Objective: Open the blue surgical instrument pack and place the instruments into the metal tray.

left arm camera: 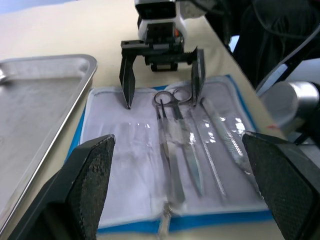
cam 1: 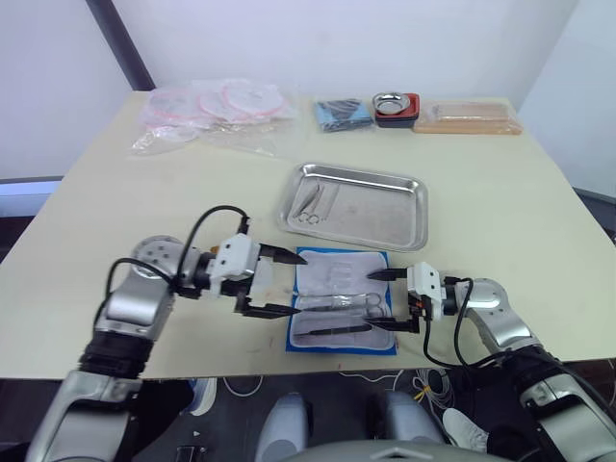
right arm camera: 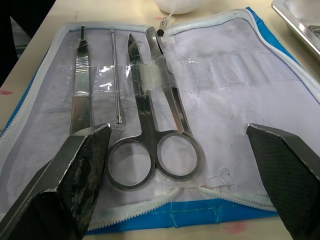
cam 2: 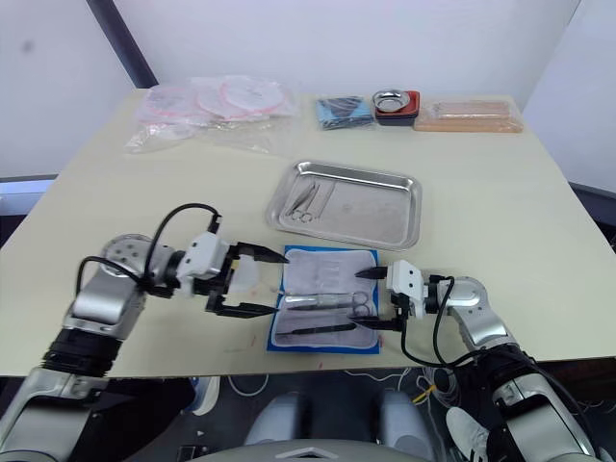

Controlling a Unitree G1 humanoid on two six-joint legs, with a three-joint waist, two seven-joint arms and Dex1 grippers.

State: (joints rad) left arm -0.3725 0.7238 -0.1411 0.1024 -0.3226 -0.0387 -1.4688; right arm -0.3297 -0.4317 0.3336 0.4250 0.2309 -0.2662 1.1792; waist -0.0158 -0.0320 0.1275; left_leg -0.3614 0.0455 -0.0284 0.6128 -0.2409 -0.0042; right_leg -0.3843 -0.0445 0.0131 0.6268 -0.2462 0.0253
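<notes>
Low in the frame, my left gripper (cam 1: 279, 282) and my right gripper (cam 1: 389, 299) face each other across the blue pack (cam 1: 343, 313), which lies unfolded at the lower centre of the table (cam 1: 510, 202) with its pale lining up. Both pairs of my fingers stand wide apart and hold nothing. My left fingers sit at the pack's left edge; my right fingers straddle its right edge, just short of the scissors (right arm camera: 152, 130). The scissors lie in the lining with their ring handles toward my right gripper, held by a clear strap across the blades. Beside them lie a flat tool (right arm camera: 81, 85), a thin probe (right arm camera: 116, 75) and tweezers (left arm camera: 225, 137), all in the pack. Just beyond the pack, in the middle of the frame, rests the metal tray (cam 1: 385, 207), with two instruments (cam 1: 313, 202) in its left part. Along the far edge lie clear plastic bags (cam 1: 217, 111) at upper left, then a dark cloth bundle (cam 1: 342, 114), a small steel bowl (cam 1: 393, 102) and a tan box (cam 1: 469, 115) toward upper right.
</notes>
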